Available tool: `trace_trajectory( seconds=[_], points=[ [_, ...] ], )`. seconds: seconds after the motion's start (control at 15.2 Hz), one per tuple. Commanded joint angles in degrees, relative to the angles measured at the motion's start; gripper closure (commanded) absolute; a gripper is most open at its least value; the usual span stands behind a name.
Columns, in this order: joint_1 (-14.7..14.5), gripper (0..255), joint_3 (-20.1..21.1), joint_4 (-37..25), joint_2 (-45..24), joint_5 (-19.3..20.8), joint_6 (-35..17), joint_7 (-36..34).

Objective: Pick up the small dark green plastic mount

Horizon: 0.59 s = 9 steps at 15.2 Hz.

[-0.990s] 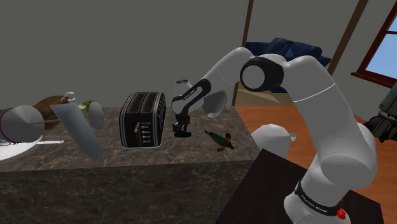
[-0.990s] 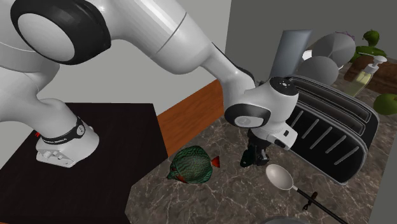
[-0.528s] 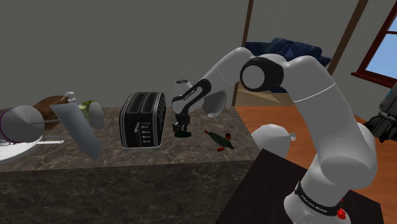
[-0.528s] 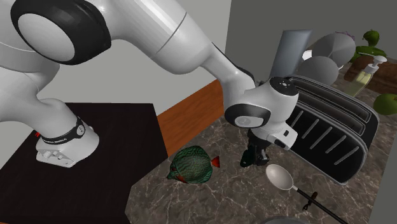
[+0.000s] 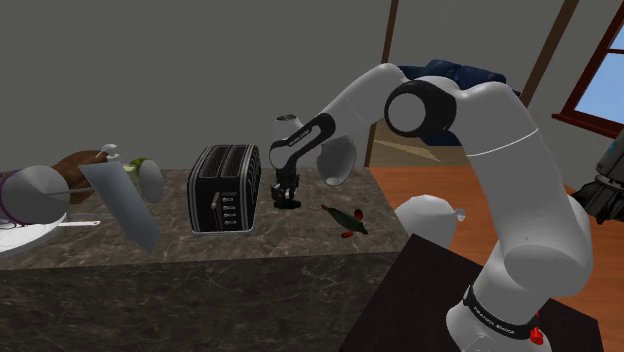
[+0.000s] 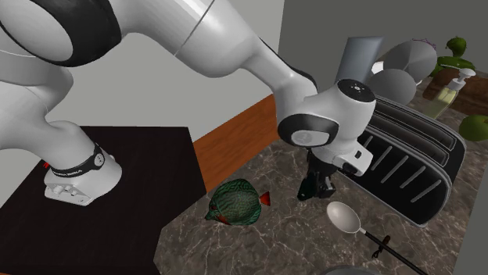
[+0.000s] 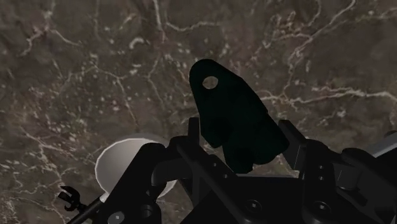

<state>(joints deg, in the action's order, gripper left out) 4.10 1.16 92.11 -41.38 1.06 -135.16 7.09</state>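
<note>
The jaws are clenched on the small dark green mount [image 7: 232, 118]. It sits upright between them, its rounded end with the small hole pointing out past their tips, and their inner faces press on its wider lower body. That is probably the better place to grip, since the broad part gives more surface than the narrow holed tab. Beyond the tips lies the dark veined stone counter [image 7: 76, 76]. The mount appears to hang a little clear of it, though the gap is hard to judge. A spoon with a pale round bowl [image 7: 114, 167] lies on the counter just off to one side of the jaws, apart from them. The black toaster [image 6: 407, 164] stands close beside the jaws, and the green and red fish figure [image 6: 235, 201] lies on their other side. The arm [image 5: 470, 120] points them straight down, which suits a plain vertical lift between these neighbours.
</note>
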Motion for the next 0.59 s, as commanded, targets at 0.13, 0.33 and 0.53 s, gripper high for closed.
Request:
trace_trajectory(
  seconds=[0.13, 0.33, 0.53],
  points=[
    [0.0, 255, 0.0, 0.0, 2.0, 0.0, 2.0, -0.1],
    [0.0, 255, 0.1, 0.0, 3.5, -0.1, 3.5, 0.0],
    [0.0, 255, 0.1, -0.1, 4.0, -0.1, 4.1, 0.0]
  ],
)
